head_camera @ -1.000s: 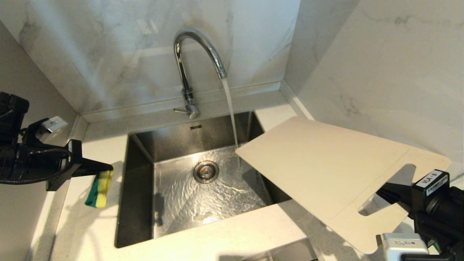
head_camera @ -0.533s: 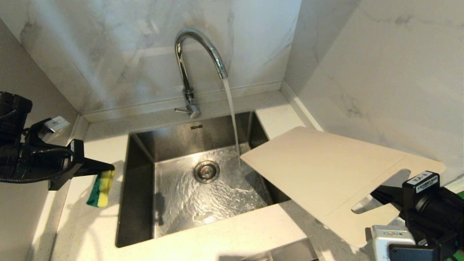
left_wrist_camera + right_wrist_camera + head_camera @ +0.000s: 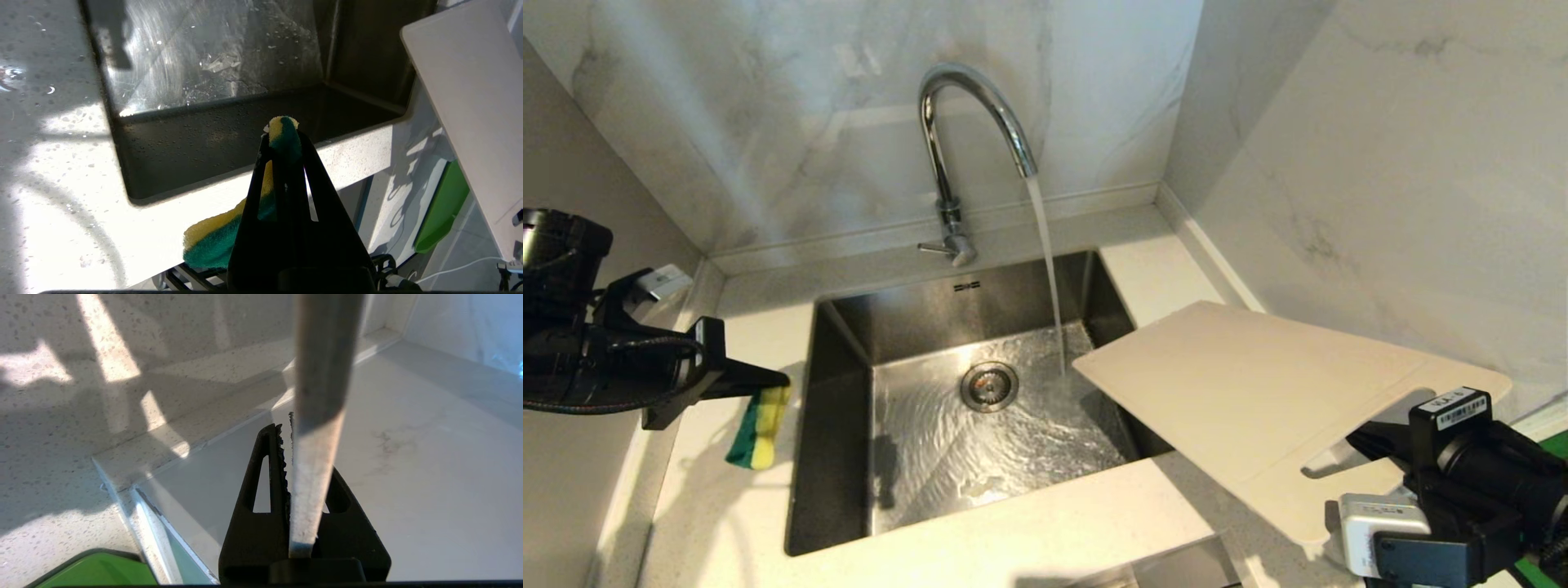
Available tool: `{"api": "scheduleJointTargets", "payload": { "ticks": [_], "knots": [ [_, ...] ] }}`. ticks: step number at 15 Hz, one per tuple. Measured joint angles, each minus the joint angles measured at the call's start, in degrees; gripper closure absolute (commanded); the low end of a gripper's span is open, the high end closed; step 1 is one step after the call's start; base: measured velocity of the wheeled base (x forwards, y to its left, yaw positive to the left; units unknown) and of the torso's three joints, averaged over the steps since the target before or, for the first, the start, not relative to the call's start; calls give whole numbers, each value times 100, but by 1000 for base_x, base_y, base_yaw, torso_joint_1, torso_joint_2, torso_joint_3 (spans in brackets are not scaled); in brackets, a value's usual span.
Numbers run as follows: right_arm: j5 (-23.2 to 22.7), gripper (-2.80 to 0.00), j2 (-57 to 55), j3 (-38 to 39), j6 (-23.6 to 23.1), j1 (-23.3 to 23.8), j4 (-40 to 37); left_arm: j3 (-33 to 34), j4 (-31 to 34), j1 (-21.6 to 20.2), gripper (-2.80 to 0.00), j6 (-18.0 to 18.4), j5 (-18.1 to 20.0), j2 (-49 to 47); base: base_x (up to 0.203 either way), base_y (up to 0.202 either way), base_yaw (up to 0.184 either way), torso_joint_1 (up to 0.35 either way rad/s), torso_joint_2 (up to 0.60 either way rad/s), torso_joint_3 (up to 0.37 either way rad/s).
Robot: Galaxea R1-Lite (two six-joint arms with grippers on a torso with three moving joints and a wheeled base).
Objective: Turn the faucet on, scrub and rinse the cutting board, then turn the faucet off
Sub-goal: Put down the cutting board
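Cutting board (image 3: 1258,392) sits clamped by its handle end in the right claw (image 3: 300,473), tilted, its far corner reaching out from the claw over the sink (image 3: 841,490), just beside the water stream (image 3: 1045,261) pouring from the faucet (image 3: 968,122). Across the sink, the left claw (image 3: 768,380) pinches a green-and-yellow sponge (image 3: 756,420) hanging over the surface (image 3: 711,506).

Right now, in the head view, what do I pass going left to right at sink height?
Left gripper pinching green-and-yellow sponge → round steel drain → falling water stream → beige plastic cutting board → right gripper.
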State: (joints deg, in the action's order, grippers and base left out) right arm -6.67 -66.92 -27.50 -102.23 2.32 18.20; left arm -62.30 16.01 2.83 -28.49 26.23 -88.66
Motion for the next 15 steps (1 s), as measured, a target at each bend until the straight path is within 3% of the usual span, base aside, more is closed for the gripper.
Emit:
{"api": "scheduleJointTargets", "payload": {
  "ticks": [6,10,15],
  "knots": [
    [105,0,-161,-22,56,10,40,-48,-8,33,0,0,-8,-55,0,0,0,0,0,0],
    [362,0,-247,69,515,10,-21,-107,9,33,0,2,-2,-56,0,0,0,0,0,0],
    [362,0,-408,190,1030,11,-175,-92,-9,25,0,1,16,-90,0,0,0,0,0,0]
  ]
}}
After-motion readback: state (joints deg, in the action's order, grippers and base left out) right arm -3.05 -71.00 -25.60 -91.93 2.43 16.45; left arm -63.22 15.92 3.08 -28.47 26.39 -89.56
